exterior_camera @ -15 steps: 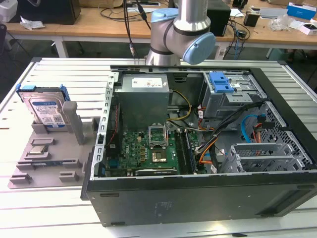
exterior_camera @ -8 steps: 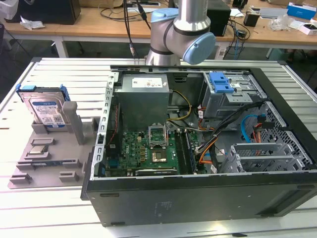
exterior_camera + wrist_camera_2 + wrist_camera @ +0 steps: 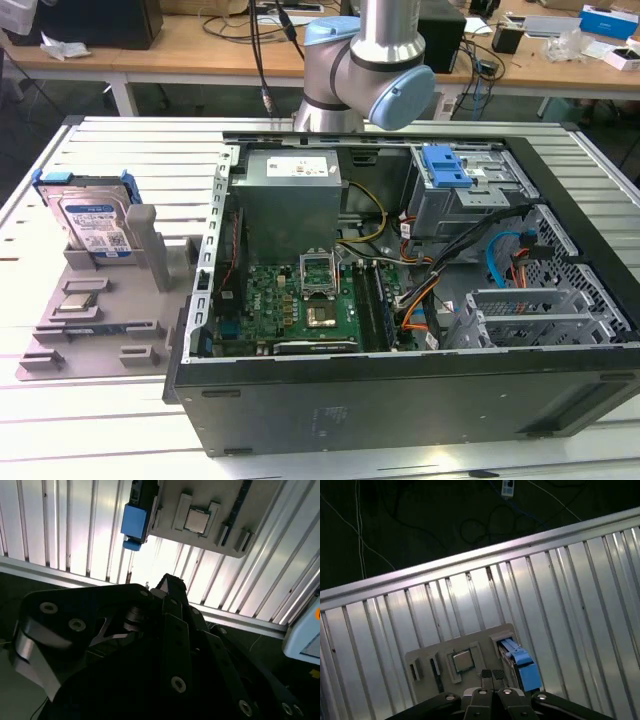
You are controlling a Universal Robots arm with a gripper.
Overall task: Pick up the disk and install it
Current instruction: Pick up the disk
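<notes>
Listing by view, starting with the exterior view.

Exterior view:
- My arm (image 3: 360, 60): stands behind the open computer case (image 3: 400, 400), at its far side.
- The disk (image 3: 95, 225): upright on edge in a slot of the grey fixture tray (image 3: 150, 340), blue carrier around it, label facing the camera. It is outside the case, towards the exterior view's left.
- Processor chip (image 3: 80, 303): flat in a pocket of the same tray, in front of the disk.
- Slatted metal table (image 3: 130, 150): carries both tray and case.
- Inside the case: green motherboard (image 3: 290, 300), grey power supply (image 3: 290, 195), and a blue latch on a grey cage (image 3: 445, 168) at the far corner.

Second wrist view:
- My gripper (image 3: 169, 587): dark linkage in the foreground, tip over the table's slats (image 3: 60, 530).
- Disk (image 3: 134, 522): seen edge-on, its blue carrier end standing proud of the tray (image 3: 220, 495). It is apart from my tip.
- Chip (image 3: 196, 519): seated in its tray pocket, beside the disk.

First wrist view:
- Gripper (image 3: 492, 676): the two fingertips sit pressed together with nothing between them, closed and empty.
- Disk (image 3: 520, 665): standing in the tray (image 3: 475, 640), just beside my tip, not touched.
- Chip (image 3: 462, 661): in its pocket on the other side of my tip.
- Table (image 3: 560, 595): its edge gives way to dark floor with loose cables (image 3: 420, 520).
</notes>
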